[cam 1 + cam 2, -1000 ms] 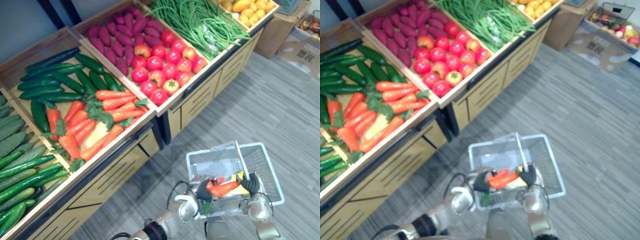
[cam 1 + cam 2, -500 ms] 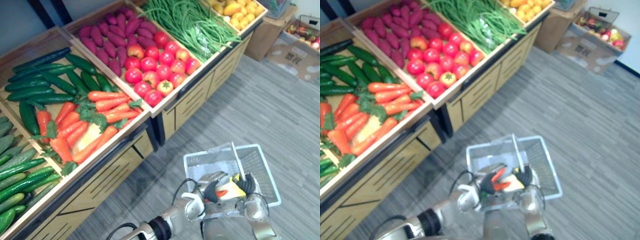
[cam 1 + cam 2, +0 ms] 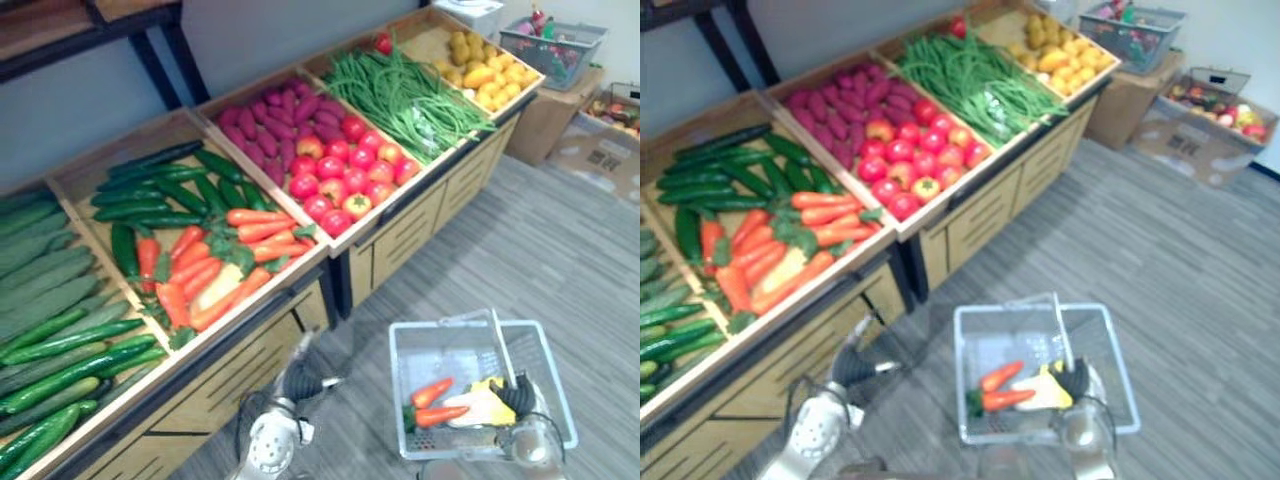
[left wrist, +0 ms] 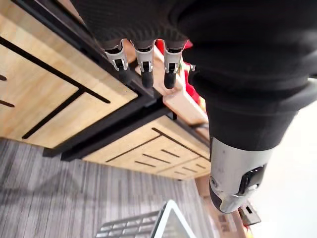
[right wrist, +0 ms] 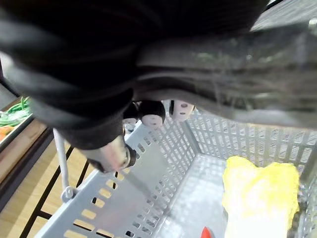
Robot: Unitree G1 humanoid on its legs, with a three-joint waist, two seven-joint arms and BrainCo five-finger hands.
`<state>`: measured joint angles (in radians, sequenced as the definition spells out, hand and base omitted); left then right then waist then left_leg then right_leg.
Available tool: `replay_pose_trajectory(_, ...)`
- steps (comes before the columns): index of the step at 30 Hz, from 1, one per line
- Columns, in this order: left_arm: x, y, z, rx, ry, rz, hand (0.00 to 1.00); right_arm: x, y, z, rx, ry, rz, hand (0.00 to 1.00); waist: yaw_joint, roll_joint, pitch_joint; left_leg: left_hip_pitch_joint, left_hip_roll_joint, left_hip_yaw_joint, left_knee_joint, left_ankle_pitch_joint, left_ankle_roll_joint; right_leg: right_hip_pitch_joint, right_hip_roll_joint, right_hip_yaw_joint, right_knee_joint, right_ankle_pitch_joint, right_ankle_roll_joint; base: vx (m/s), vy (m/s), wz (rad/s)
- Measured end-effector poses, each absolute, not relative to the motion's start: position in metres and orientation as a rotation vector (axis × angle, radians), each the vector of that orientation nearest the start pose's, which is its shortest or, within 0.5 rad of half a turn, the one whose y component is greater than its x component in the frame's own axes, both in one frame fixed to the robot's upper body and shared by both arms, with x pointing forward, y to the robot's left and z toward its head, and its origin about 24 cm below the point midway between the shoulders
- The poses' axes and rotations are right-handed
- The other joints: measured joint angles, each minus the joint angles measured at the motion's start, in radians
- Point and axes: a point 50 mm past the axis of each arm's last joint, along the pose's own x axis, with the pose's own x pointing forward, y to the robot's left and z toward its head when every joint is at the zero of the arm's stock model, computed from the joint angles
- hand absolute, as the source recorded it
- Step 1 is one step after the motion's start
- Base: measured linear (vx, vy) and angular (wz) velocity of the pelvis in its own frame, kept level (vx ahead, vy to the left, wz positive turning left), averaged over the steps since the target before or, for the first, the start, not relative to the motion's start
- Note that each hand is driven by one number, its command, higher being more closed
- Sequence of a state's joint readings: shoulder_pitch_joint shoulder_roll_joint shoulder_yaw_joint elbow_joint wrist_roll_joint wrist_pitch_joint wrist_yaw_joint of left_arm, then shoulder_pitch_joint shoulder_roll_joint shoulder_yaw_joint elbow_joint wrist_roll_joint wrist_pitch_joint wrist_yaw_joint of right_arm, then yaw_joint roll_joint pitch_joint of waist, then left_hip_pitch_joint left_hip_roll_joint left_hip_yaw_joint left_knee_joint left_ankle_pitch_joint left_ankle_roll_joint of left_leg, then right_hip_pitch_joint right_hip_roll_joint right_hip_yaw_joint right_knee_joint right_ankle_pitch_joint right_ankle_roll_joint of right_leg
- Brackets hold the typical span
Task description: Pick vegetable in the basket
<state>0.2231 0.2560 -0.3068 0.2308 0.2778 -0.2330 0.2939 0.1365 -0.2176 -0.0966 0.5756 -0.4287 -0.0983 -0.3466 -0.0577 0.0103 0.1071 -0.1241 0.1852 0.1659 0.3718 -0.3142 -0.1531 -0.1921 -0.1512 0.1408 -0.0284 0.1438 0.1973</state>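
Note:
A grey plastic basket [image 3: 450,322] hangs over the floor at lower right. Two orange carrots [image 3: 433,392] lie in it beside a yellow item [image 3: 487,402]. My right hand [image 3: 520,396] is at the basket's near side, fingers [image 5: 151,112] curled round its handle [image 3: 503,350]. My left hand [image 3: 303,375] is apart from the basket, low in front of the wooden stand [image 4: 59,99]. Its fingers [image 4: 143,64] are straight and hold nothing. More carrots [image 3: 215,265] lie in the stand's crate.
The stand runs along the left and back with crates of cucumbers [image 3: 150,190], purple sweet potatoes [image 3: 280,110], tomatoes [image 3: 345,180], green beans [image 3: 410,95] and yellow produce [image 3: 480,65]. Cardboard boxes and another basket [image 3: 555,40] stand at the back right. Grey floor stretches to the right.
My left hand opened, left its carrot in the basket and drew back left toward the stand. The camera has tilted up. The right hand keeps its hold.

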Motion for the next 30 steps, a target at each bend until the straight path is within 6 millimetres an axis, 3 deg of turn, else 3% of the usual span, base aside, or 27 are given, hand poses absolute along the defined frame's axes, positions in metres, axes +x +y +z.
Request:
replay_pose_trajectory(3,0.178,0.153,-0.039,0.496,0.159,-0.080,0.00,0.158,-0.258,-0.080,-0.672,0.548,-0.366,1.00,0.001,-0.018,0.006,-0.032,-0.003,0.026,0.103,-0.054,0.023,-0.020,-0.009,0.031,0.032,-0.001,0.014,-0.12,0.172,-0.34)
replay_pose_trajectory(4,0.178,0.152,-0.036,0.491,0.146,-0.078,0.00,0.154,-0.255,-0.078,-0.647,0.540,-0.386,1.00,0.003,-0.034,0.003,-0.062,0.001,0.074,0.161,-0.085,0.040,-0.068,-0.007,0.063,0.054,0.024,0.016,-0.16,0.194,-0.75)
replay_pose_trajectory(5,0.179,0.152,-0.034,0.488,0.135,-0.072,0.00,0.154,-0.252,-0.078,-0.638,0.534,-0.384,1.00,0.003,-0.044,0.004,-0.070,0.003,0.096,0.173,-0.092,0.055,-0.093,0.001,0.052,0.057,0.063,-0.006,-0.15,0.155,-1.16)
replay_pose_trajectory(6,0.182,0.152,-0.030,0.481,0.118,-0.058,0.00,0.158,-0.247,-0.077,-0.625,0.522,-0.379,1.00,0.004,-0.039,-0.003,-0.080,0.011,0.130,0.161,-0.084,0.078,-0.131,0.021,0.003,0.028,0.168,-0.092,-0.12,0.086,-1.14)
replay_pose_trajectory(7,0.184,0.153,-0.027,0.472,0.108,-0.041,0.00,0.161,-0.243,-0.077,-0.617,0.515,-0.369,1.00,0.011,-0.039,-0.006,-0.079,0.039,0.174,0.135,-0.064,0.101,-0.148,0.039,-0.048,0.002,0.234,-0.155,-0.15,0.035,-1.44)
replay_pose_trajectory(8,0.187,0.156,-0.024,0.457,0.099,-0.002,0.00,0.164,-0.238,-0.077,-0.608,0.505,-0.360,1.00,0.010,-0.047,-0.006,-0.068,0.051,0.240,0.073,-0.013,0.094,-0.213,0.030,-0.256,0.176,0.108,-0.241,-0.16,0.048,-1.37)
replay_pose_trajectory(9,0.189,0.158,-0.021,0.444,0.091,0.030,0.00,0.164,-0.240,-0.077,-0.615,0.510,-0.366,1.00,0.005,-0.063,-0.006,-0.023,0.037,0.293,0.005,0.029,0.099,-0.232,-0.011,-0.420,0.396,-0.058,-0.271,-0.11,0.026,-1.19)
replay_pose_trajectory(11,0.189,0.164,-0.015,0.441,0.071,0.070,0.00,0.160,-0.243,-0.080,-0.618,0.537,-0.372,1.00,0.001,-0.084,-0.008,0.012,0.025,0.352,0.017,0.039,0.108,-0.222,-0.044,-0.534,0.519,-0.117,-0.264,-0.16,0.080,-1.19)
replay_pose_trajectory(12,0.189,0.168,-0.015,0.439,0.074,0.091,0.00,0.158,-0.244,-0.083,-0.624,0.551,-0.364,1.00,0.008,-0.089,-0.008,0.021,0.028,0.340,-0.015,0.023,0.128,-0.176,0.021,-0.540,0.392,-0.067,-0.232,-0.24,0.054,-1.39)
replay_pose_trajectory(13,0.186,0.170,-0.017,0.433,0.087,0.109,0.00,0.161,-0.241,-0.084,-0.616,0.552,-0.358,1.00,0.029,-0.064,-0.016,0.044,0.052,0.365,-0.041,0.031,0.123,-0.139,0.043,-0.517,0.325,-0.067,-0.229,-0.18,-0.086,-1.31)
replay_pose_trajectory(14,0.186,0.171,-0.017,0.425,0.090,0.124,0.00,0.161,-0.242,-0.085,-0.618,0.560,-0.359,1.00,0.025,-0.069,-0.016,0.063,0.061,0.419,-0.060,0.060,0.104,-0.133,0.003,-0.549,0.493,-0.204,-0.276,-0.07,-0.115,-0.99)
replay_pose_trajectory(15,0.186,0.170,-0.016,0.420,0.086,0.127,0.00,0.159,-0.245,-0.086,-0.625,0.570,-0.362,1.00,0.008,-0.071,-0.019,0.073,0.056,0.446,-0.070,0.073,0.101,-0.106,-0.058,-0.572,0.589,-0.269,-0.239,-0.05,-0.138,-0.80)
replay_pose_trajectory(17,0.182,0.171,-0.019,0.419,0.105,0.132,0.00,0.159,-0.245,-0.087,-0.627,0.581,-0.359,1.00,0.011,-0.084,-0.032,0.068,0.064,0.496,-0.069,0.083,0.092,-0.052,-0.102,-0.568,0.530,-0.316,-0.181,-0.07,-0.162,-0.78)
replay_pose_trajectory(18,0.181,0.171,-0.020,0.418,0.108,0.132,0.00,0.160,-0.244,-0.087,-0.627,0.580,-0.358,1.00,0.010,-0.088,-0.036,0.059,0.074,0.522,-0.064,0.086,0.089,-0.039,-0.105,-0.567,0.465,-0.319,-0.162,-0.09,-0.219,-0.90)
replay_pose_trajectory(19,0.182,0.171,-0.019,0.416,0.106,0.134,0.00,0.161,-0.244,-0.087,-0.628,0.577,-0.357,1.00,0.010,-0.099,-0.042,0.048,0.087,0.545,-0.052,0.088,0.084,-0.032,-0.086,-0.564,0.391,-0.322,-0.114,-0.07,-0.244,-0.81)
replay_pose_trajectory(21,0.184,0.166,-0.021,0.384,0.116,0.158,0.00,0.162,-0.250,-0.087,-0.646,0.596,-0.367,1.00,0.021,-0.045,-0.046,0.044,0.131,0.595,-0.090,0.144,0.074,-0.010,0.018,-0.550,0.203,-0.240,-0.140,-0.03,-0.231,-1.00)
replay_pose_trajectory(23,0.187,0.164,-0.019,0.374,0.107,0.167,0.00,0.159,-0.253,-0.088,-0.646,0.605,-0.375,1.00,0.017,-0.034,-0.041,0.045,0.152,0.592,-0.087,0.163,0.070,-0.007,0.051,-0.540,0.170,-0.203,-0.159,0.04,-0.207,-0.67)
replay_pose_trajectory(25,0.191,0.164,-0.019,0.371,0.107,0.181,0.00,0.150,-0.259,-0.089,-0.645,0.635,-0.405,1.00,0.004,-0.017,-0.031,0.038,0.239,0.571,0.047,0.168,0.071,0.037,0.101,-0.521,0.148,-0.188,-0.181,0.09,-0.243,-0.48)
replay_pose_trajectory(27,0.194,0.163,-0.023,0.362,0.121,0.187,0.00,0.145,-0.267,-0.085,-0.669,0.630,-0.419,1.00,0.003,-0.012,-0.012,0.017,0.284,0.493,0.184,0.183,0.071,0.094,0.117,-0.495,0.125,-0.189,-0.185,0.03,-0.111,-0.40)
replay_pose_trajectory(28,0.193,0.162,-0.023,0.357,0.123,0.188,0.00,0.144,-0.269,-0.084,-0.678,0.624,-0.418,1.00,0.003,-0.014,-0.010,0.006,0.277,0.447,0.212,0.182,0.068,0.103,0.114,-0.482,0.121,-0.189,-0.185,-0.01,-0.004,-0.51)
replay_pose_trajectory(29,0.193,0.161,-0.024,0.354,0.123,0.186,0.00,0.146,-0.271,-0.081,-0.688,0.610,-0.422,1.00,0.007,-0.015,-0.007,-0.016,0.227,0.337,0.225,0.170,0.072,0.111,0.096,-0.453,0.117,-0.189,-0.185,-0.03,0.077,-0.59)
replay_pose_trajectory(30,0.192,0.161,-0.024,0.354,0.125,0.189,0.00,0.149,-0.274,-0.078,-0.699,0.596,-0.425,1.00,0.007,-0.014,-0.005,-0.042,0.141,0.205,0.201,0.147,0.063,0.108,0.077,-0.424,0.113,-0.187,-0.181,-0.03,0.121,-0.62)
